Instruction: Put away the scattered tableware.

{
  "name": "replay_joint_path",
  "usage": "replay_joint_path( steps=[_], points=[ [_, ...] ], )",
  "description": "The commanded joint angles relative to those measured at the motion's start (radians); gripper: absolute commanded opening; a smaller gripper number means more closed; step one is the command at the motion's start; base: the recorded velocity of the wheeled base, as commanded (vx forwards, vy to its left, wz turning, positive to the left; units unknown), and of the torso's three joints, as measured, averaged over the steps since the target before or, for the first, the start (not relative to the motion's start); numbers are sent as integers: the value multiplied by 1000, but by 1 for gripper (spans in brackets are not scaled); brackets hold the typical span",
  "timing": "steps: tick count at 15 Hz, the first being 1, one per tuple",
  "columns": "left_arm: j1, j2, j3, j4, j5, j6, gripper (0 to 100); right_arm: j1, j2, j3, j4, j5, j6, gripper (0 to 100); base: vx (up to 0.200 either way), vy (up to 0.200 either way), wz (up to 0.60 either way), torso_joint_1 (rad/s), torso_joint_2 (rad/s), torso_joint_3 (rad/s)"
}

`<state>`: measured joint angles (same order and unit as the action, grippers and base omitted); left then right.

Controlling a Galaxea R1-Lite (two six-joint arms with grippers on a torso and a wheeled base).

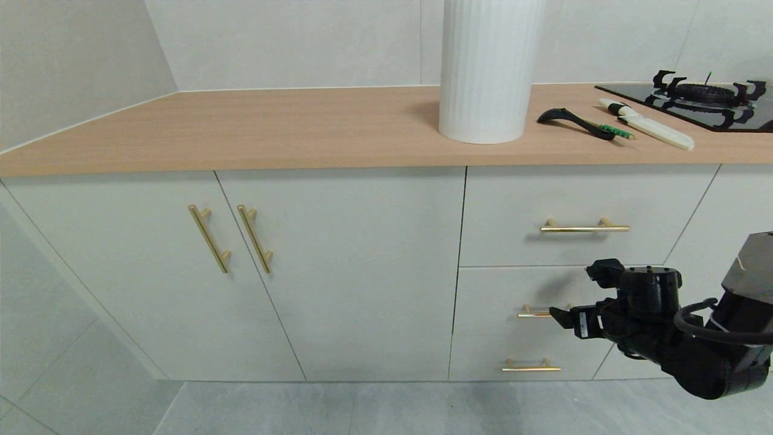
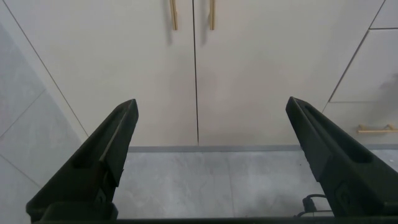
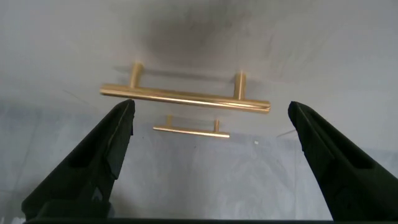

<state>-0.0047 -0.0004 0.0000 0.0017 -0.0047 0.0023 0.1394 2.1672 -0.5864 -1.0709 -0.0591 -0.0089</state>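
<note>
On the wooden countertop point(image 1: 272, 130) a black spoon with a green-banded handle point(image 1: 577, 122) and a white knife point(image 1: 649, 124) lie at the right, beside a tall white ribbed container point(image 1: 488, 69). My right gripper point(image 1: 580, 293) is low in front of the drawer stack, open, close to the middle drawer's gold handle point(image 1: 534, 313). In the right wrist view that handle point(image 3: 186, 98) runs across just beyond the right gripper point(image 3: 211, 109), apart from both fingers. My left gripper point(image 2: 211, 102) is open and holds nothing, facing the base of the double cabinet doors point(image 2: 196, 68).
A black gas hob point(image 1: 706, 99) sits at the counter's far right. The top drawer handle point(image 1: 584, 228) and bottom drawer handle point(image 1: 531, 366) are above and below my right gripper. Two gold door handles point(image 1: 229, 238) are on the left cabinet. Grey tiled floor point(image 1: 362, 411) lies below.
</note>
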Motion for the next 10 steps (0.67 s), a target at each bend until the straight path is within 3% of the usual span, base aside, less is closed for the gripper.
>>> replay_joint_path(
  steps=[1, 5, 10],
  points=[
    [0, 0, 0, 0, 0, 1, 100, -4, 69, -16, -4, -11, 1, 100, 0, 0, 0, 0, 0, 0],
    [0, 0, 0, 0, 0, 1, 100, -6, 157, -29, -150, -41, 1, 100, 0, 0, 0, 0, 0, 0],
    [0, 0, 0, 0, 0, -1, 100, -6, 238, -84, -208, -91, 23, 100, 0, 0, 0, 0, 0, 0]
  ],
)
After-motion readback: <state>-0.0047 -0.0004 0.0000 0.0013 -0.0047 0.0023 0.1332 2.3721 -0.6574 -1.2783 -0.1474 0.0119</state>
